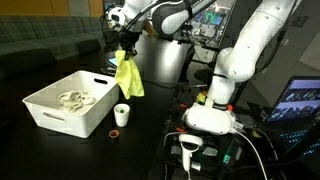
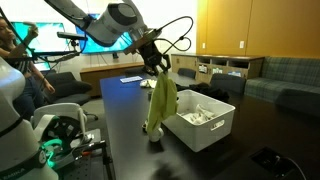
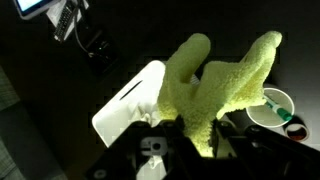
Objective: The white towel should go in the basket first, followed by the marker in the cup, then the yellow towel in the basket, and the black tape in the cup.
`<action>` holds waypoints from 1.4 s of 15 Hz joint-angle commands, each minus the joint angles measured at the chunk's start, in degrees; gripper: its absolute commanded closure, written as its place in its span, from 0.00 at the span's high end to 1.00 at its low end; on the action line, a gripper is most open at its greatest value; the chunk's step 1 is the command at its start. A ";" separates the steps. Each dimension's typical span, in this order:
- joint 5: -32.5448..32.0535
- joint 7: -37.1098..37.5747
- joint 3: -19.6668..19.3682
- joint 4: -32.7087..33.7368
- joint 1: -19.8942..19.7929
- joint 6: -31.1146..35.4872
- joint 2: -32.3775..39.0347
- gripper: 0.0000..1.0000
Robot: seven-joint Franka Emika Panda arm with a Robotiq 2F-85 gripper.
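A: Yellow towel: which step is shown?
B: Third, apparently. Left to right: basket, white towel inside; cup beside it; gripper clamped on the yellow towel, which hangs in the air near the cup. Next move calls for carrying it over the basket, then releasing.

You see the yellow towel as nubby, matt terry cloth. At its 8 o'clock in the wrist view, the basket looks like smooth white plastic. The white towel is soft, creased cloth; the worktop dark and smooth; the arm glossy white.
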 commanded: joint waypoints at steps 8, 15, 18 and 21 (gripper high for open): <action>-10.75 -5.43 -2.99 20.92 -2.35 -2.51 13.21 0.05; -9.92 -10.13 -1.85 29.06 0.16 -1.89 21.19 0.06; -9.50 -11.62 -1.19 31.70 1.20 -1.98 23.91 0.05; -8.77 -13.77 -0.38 34.98 2.13 -2.64 27.08 0.05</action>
